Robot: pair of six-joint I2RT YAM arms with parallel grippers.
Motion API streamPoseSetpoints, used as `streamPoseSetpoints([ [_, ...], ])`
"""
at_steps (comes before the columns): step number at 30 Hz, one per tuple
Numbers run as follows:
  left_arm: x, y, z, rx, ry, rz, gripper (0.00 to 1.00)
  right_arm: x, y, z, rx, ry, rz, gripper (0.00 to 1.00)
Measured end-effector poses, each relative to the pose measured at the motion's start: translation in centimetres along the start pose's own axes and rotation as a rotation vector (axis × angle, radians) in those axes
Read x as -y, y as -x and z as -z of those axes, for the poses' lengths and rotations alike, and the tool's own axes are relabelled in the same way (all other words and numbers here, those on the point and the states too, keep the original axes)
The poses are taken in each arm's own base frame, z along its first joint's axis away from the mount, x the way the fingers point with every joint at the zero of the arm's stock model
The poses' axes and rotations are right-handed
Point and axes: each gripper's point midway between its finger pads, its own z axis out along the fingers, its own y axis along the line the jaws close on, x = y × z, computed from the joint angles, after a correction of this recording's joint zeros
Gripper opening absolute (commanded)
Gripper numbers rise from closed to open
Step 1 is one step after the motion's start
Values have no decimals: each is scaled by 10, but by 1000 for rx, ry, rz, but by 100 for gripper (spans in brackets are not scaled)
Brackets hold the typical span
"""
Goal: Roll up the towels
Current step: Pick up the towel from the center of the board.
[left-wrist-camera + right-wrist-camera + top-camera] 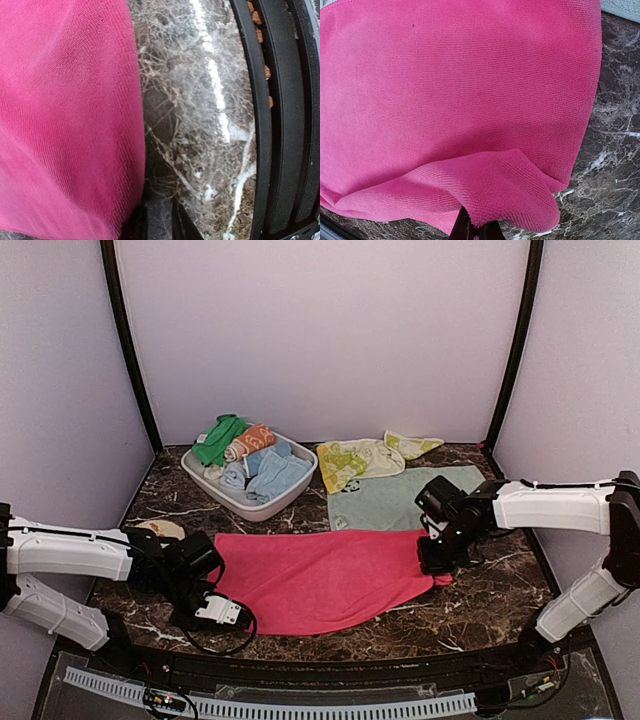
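- Two arms reach in over the table. The left arm comes from 9 o'clock, folded low, and its left gripper is down by the 7 o'clock corner of the hot-pink towel.
- The right arm extends from 3 o'clock with the wrist tipped down. Its right gripper sits on the towel's 3 o'clock end.
- In the right wrist view, the right gripper has its fingers pinched together on a raised fold of the hot-pink towel. The cloth humps softly just above the tips.
- In the left wrist view, the left gripper shows only dark finger stubs beside the towel's edge. I cannot tell how far apart they stand or whether they grip any cloth.
- The table is glossy dark brown marble with white veins, and a black ribbed rail runs along its near edge.
- The hot-pink towel is plain, finely looped and long. It lies flat and unrolled toward 6 o'clock.
- The pale mint towel lies flat at 2 o'clock, meeting the pink one's far edge.
- The yellow-lime patterned towel lies crumpled at 1 o'clock, overlapping the mint one.
- A white basket at 11 o'clock holds rolled cloths in green, orange and blue.
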Motion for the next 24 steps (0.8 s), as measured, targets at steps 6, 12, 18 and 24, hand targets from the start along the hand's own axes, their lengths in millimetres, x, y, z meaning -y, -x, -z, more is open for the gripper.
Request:
streamPoseSetpoints([
  [6,5,13,24,33,-51,9,21,-1,0,1,-3,9,5,0],
  [12,4,20,30,67,-52,7,24,-3,1,3,4,19,4,0],
  [18,7,4,4,-1,-63,8,29,-4,1,5,11,28,3,0],
  [24,-6,1,-5,-7,11,-7,23,-6,3,11,32,49,2,0],
])
